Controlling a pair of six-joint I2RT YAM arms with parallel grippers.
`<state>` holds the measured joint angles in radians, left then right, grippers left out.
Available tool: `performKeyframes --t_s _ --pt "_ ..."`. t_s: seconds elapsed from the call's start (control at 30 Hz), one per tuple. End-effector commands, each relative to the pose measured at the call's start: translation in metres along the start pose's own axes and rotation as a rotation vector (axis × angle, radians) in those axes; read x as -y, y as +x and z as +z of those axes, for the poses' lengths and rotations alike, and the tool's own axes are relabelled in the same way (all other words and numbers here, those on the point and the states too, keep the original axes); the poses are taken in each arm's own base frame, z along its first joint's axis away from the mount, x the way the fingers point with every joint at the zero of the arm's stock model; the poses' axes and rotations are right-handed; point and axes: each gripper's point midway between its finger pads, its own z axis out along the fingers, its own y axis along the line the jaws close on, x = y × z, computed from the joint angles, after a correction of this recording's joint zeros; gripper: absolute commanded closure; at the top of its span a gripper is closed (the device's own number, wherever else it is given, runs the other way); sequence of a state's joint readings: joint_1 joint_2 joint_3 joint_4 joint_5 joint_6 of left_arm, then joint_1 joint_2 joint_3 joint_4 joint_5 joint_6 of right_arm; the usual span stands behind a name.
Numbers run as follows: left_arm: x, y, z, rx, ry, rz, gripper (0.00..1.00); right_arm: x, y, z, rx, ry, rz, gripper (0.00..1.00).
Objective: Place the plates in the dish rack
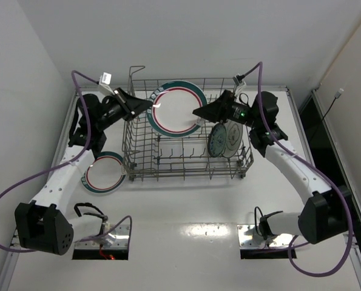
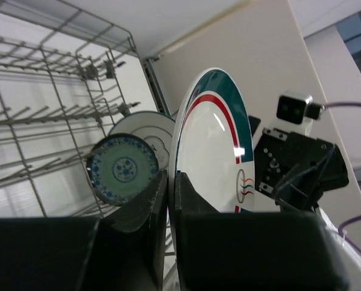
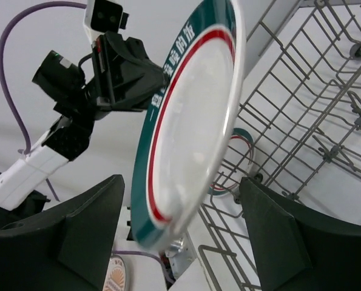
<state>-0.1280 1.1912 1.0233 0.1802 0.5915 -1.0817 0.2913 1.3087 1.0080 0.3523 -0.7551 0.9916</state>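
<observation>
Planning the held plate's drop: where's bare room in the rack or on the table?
Free: left and middle tine rows of the grey wire dish rack, below the red-and-green-rimmed plate in the left gripper; the white table just in front of the rack. Crowded: rack's right end, with small teal patterned plate, white plate and right gripper.

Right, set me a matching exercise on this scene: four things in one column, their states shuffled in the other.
1 teal patterned plate
2 free ringed plate
3 left gripper
4 right gripper

A open
B lying flat on the table
C standing on edge in the dish rack
D shut on the held ringed plate

Pairs: 1-C, 2-B, 3-D, 4-A
</observation>
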Motion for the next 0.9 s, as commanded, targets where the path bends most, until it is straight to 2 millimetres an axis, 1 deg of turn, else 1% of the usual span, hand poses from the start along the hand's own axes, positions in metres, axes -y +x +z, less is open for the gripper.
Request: performKeyframes --t_s 0.0,0.03,0.07,0.1,0.13,0.17,0.2,0.23,0.27,0.3,0.33,0.37,0.4,0.43,0.47,0.5,0.53,0.57,0.6,0.63,0.67,0.7,0.73,0.77,0.8,0.83,0.87 --pt "0.036 0.01 0.007 -0.002 0.101 0.027 1.0 -0.004 -0.009 0.006 0.017 -0.052 -0.03 0.28" --pt "0.039 0.014 0.009 -0.005 0.104 0.025 1.0 -0.005 -0.01 0.007 0.009 -0.058 -0.019 0.34" --pt "0.04 0.023 0.013 -0.03 0.11 0.019 1.0 0.003 -0.007 0.01 0.0 -0.048 -0.005 0.43" --pt "0.04 0.023 0.013 -0.03 0.11 0.019 1.0 -0.001 -0.009 0.01 -0.002 -0.059 -0.013 0.57" --pt "0.04 0.023 0.013 -0.03 0.11 0.019 1.0 0.003 -0.012 0.011 -0.002 -0.045 -0.003 0.84" --pt "0.037 0.024 0.015 -0.038 0.097 0.019 1.0 0.007 -0.011 0.011 -0.001 -0.029 0.01 0.92" --pt "0.035 0.019 0.014 -0.03 0.085 0.025 1.0 0.01 -0.016 0.007 -0.003 0.012 0.023 0.99" --pt "0.028 0.02 0.012 -0.046 0.064 0.02 0.96 0.02 -0.024 0.003 0.027 0.07 -0.012 1.0" --pt "0.022 0.009 0.008 -0.03 0.044 0.053 0.91 0.023 -0.026 0.001 0.026 0.108 -0.026 1.0" --pt "0.016 0.005 0.006 -0.028 0.014 0.068 0.8 0.033 -0.033 -0.008 0.041 0.21 -0.016 1.0" --pt "0.0 0.007 0.001 -0.053 -0.053 0.061 0.74 0.046 -0.036 -0.015 0.036 0.282 -0.077 1.0" --pt "-0.008 -0.008 -0.004 -0.024 -0.095 0.129 0.59 0.04 -0.051 -0.02 0.056 0.334 -0.125 1.0" --pt "-0.016 -0.017 -0.01 -0.002 -0.143 0.157 0.51 0.063 -0.047 -0.035 0.04 0.497 -0.106 1.0" --pt "-0.033 -0.016 -0.018 -0.023 -0.222 0.152 0.44 0.071 -0.052 -0.045 0.028 0.575 -0.183 1.0" --pt "-0.046 -0.035 -0.028 0.02 -0.296 0.222 0.32 0.076 -0.071 -0.055 0.071 0.692 -0.237 1.0" --pt "-0.054 -0.041 -0.037 0.032 -0.344 0.244 0.28 0.086 -0.063 -0.068 0.022 0.782 -0.229 1.0" --pt "-0.066 -0.041 -0.049 0.026 -0.408 0.245 0.24 0.09 -0.067 -0.071 0.003 0.827 -0.273 1.0" --pt "-0.073 -0.047 -0.059 0.038 -0.447 0.278 0.21 0.096 -0.073 -0.082 0.016 0.9 -0.292 1.0" --pt "-0.09 -0.056 -0.073 0.075 -0.517 0.274 0.15 0.105 -0.069 -0.087 -0.014 0.946 -0.293 1.0" --pt "-0.097 -0.058 -0.081 0.09 -0.548 0.265 0.13 0.108 -0.069 -0.092 -0.019 0.973 -0.305 1.0" --pt "-0.101 -0.058 -0.091 0.106 -0.577 0.276 0.13 0.117 -0.068 -0.093 -0.046 1.0 -0.319 1.0" --pt "-0.119 -0.054 -0.101 0.123 -0.651 0.263 0.09 0.124 -0.066 -0.096 -0.06 1.039 -0.334 1.0" --pt "-0.125 -0.051 -0.106 0.132 -0.68 0.261 0.09 0.13 -0.063 -0.1 -0.081 1.072 -0.339 1.0" --pt "-0.122 -0.053 -0.116 0.181 -0.69 0.262 0.06 0.14 -0.059 -0.099 -0.108 1.108 -0.361 1.0" --pt "-0.139 -0.04 -0.124 0.194 -0.739 0.204 0.02 0.143 -0.06 -0.102 -0.118 1.129 -0.368 1.0" --pt "-0.149 -0.045 -0.137 0.251 -0.803 0.193 0.0 0.143 -0.054 -0.095 -0.135 1.13 -0.378 1.0" --pt "-0.151 -0.045 -0.141 0.272 -0.816 0.2 0.0 0.147 -0.053 -0.096 -0.146 1.155 -0.4 1.0"
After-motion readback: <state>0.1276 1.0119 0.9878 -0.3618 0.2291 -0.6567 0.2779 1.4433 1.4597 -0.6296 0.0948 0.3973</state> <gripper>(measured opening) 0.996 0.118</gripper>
